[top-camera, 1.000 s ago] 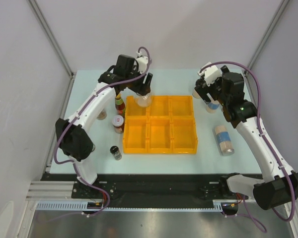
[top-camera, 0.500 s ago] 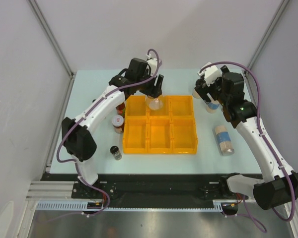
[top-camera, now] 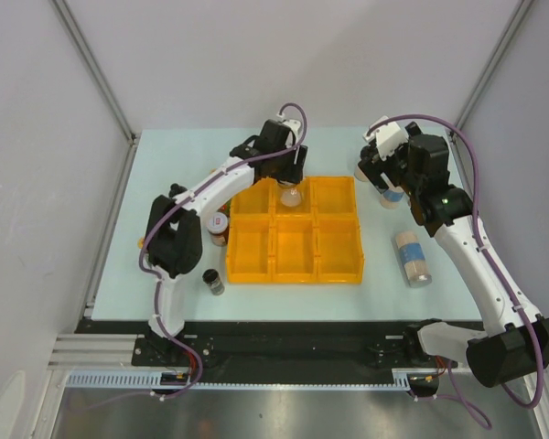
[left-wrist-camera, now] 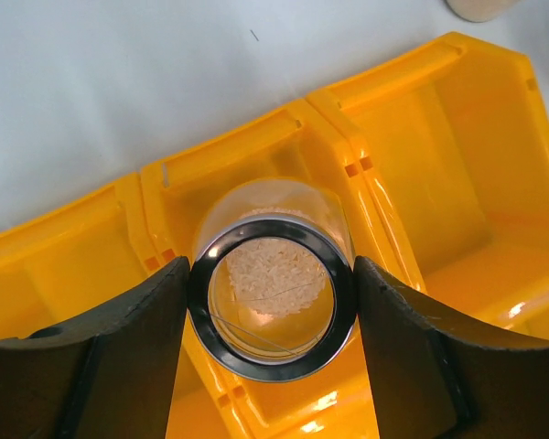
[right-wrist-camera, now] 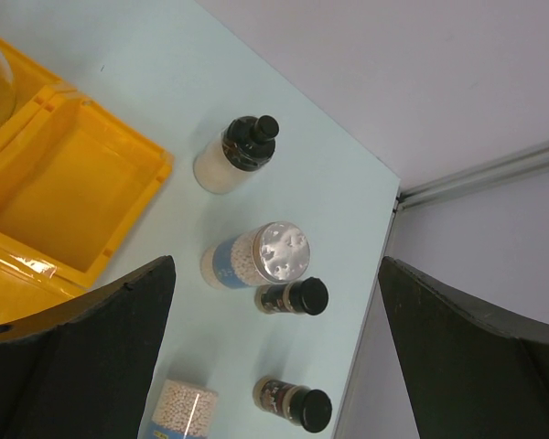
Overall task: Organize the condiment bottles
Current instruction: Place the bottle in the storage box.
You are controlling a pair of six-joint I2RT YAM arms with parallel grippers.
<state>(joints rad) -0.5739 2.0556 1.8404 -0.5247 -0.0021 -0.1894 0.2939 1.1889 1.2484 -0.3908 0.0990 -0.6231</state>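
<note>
Held upright at the yellow-orange six-compartment plastic tray — one clear round jar with a silver rim.

Pinched between the curved dark fingers of the left end effector, spread just to the jar's width. Long axis vertical, mouth toward the wrist camera, pale rice-like grains inside. Positioned at the back-middle compartment; contact with its floor not discernible. Smooth, glossy tray walls, thin dividers. Spread wide and holding nothing, the right end effector, above the far right of the pale table. Beneath it, caps up: a white-filled black-capped bottle, a blue-labelled jar with a crinkled silver lid, two dark black-capped spice jars. Lying on its side right of the tray — a blue-labelled cylindrical shaker, long axis near-to-far.
</note>
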